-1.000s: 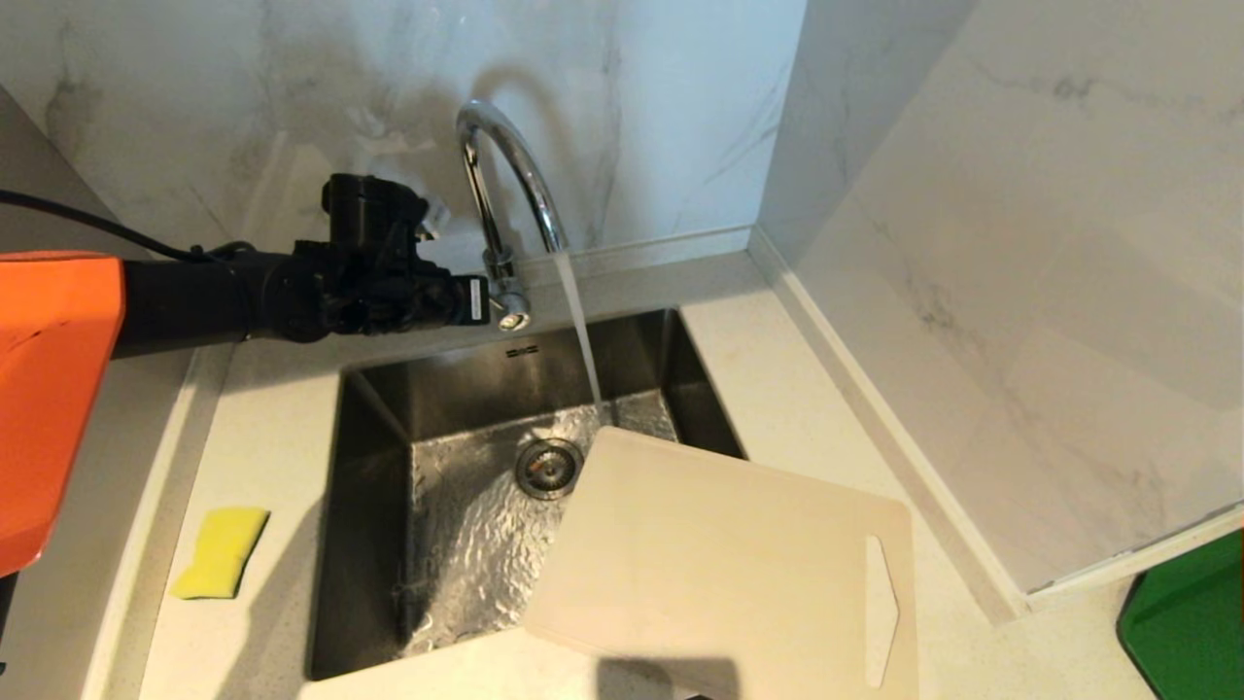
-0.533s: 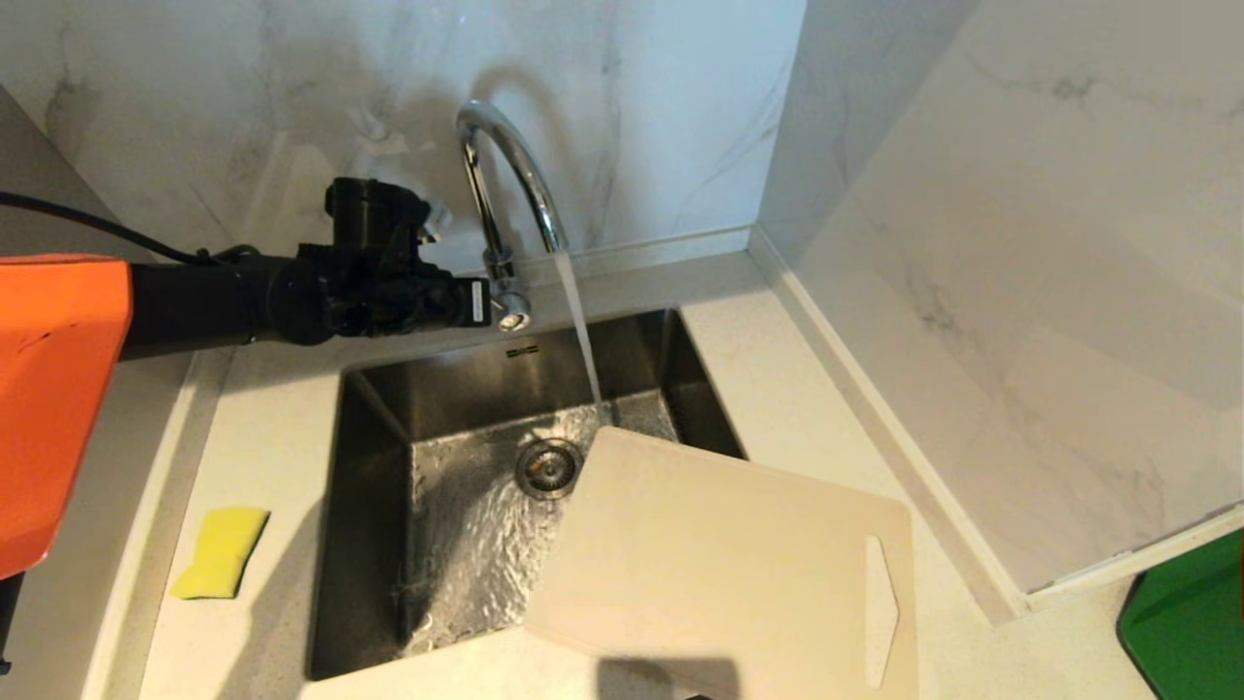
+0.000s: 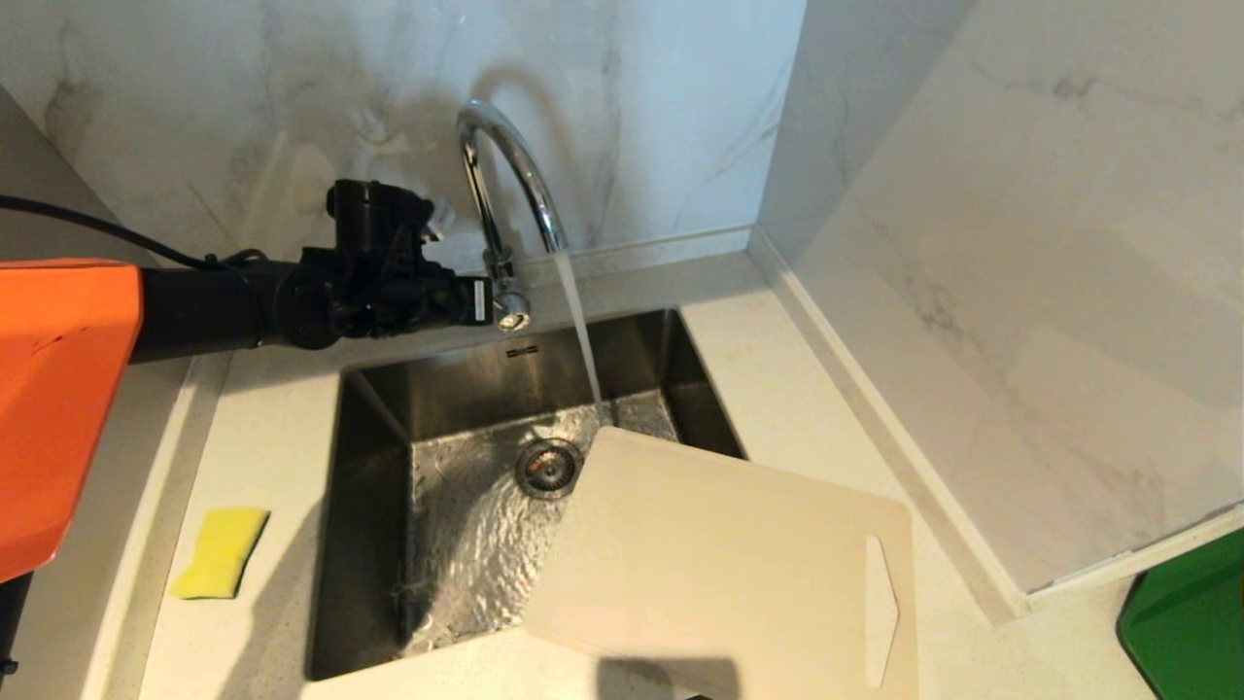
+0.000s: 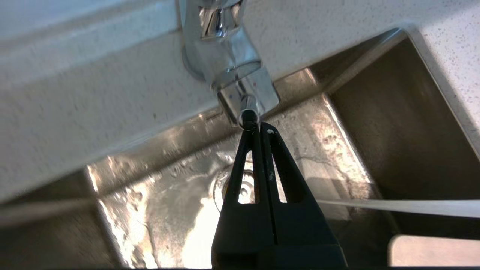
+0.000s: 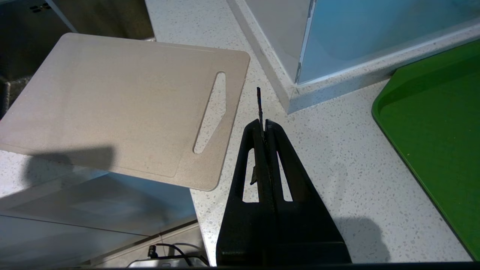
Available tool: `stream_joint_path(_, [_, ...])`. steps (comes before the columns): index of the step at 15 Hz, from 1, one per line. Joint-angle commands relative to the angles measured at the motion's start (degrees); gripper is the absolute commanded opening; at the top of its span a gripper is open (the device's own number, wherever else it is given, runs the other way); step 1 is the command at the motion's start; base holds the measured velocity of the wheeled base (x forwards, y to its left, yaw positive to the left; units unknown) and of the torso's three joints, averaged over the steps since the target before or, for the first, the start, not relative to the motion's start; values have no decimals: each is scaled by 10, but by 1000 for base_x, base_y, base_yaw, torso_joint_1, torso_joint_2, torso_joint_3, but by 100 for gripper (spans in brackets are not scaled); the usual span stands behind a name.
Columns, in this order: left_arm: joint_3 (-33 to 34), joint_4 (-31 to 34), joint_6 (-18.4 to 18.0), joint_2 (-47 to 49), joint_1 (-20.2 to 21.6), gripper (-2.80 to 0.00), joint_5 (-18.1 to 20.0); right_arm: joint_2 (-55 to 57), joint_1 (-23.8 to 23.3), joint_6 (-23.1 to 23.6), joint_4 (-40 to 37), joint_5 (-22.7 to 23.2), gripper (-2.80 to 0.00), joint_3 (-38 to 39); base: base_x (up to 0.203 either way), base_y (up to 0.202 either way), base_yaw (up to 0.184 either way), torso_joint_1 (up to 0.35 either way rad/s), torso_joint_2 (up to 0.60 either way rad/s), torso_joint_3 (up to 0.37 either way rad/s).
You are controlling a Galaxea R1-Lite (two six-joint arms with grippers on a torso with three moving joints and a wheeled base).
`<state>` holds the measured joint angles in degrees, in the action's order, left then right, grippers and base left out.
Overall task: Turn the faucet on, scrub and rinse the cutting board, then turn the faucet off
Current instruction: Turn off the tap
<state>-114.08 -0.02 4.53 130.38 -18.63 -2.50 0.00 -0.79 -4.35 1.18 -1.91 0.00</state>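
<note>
The chrome faucet (image 3: 505,165) arches over the sink, and water (image 3: 581,340) runs from its spout into the basin. My left gripper (image 3: 481,301) reaches in from the left, shut, with its tips at the end of the small side lever (image 4: 248,116) and nothing between them. The cream cutting board (image 3: 719,564) lies flat on the counter at the front right, one corner overhanging the sink; the stream falls just beyond that corner. In the right wrist view my right gripper (image 5: 263,125) hangs shut over the counter, beside the handle-slot end of the cutting board (image 5: 123,101).
A yellow sponge (image 3: 222,550) lies on the counter left of the steel sink (image 3: 374,506). A green tray (image 3: 1191,612) sits at the far right, past a marble wall corner (image 3: 1011,593). The marble backsplash stands close behind the faucet.
The left forearm has edged very slightly; its gripper stays shut at the lever. Water keeps running, and the board and sponge have not moved.
</note>
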Motion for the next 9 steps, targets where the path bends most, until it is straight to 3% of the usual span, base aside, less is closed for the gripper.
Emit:
stream_joint_path(1, [0, -11, -6, 5, 1, -280, 0, -1, -1, 0, 0, 0, -280, 0, 0, 0, 0, 0, 0, 0])
stream_joint_path(5, [0, -34, -8, 9, 1, -280, -1, -1, 0, 0, 0, 0, -280, 0, 0, 0, 0, 0, 0, 0])
stream_joint_path(9, [0, -33, -20, 12, 1, -280, -34, -1, 0, 0, 0, -1, -280, 0, 0, 0, 0, 0, 0, 0])
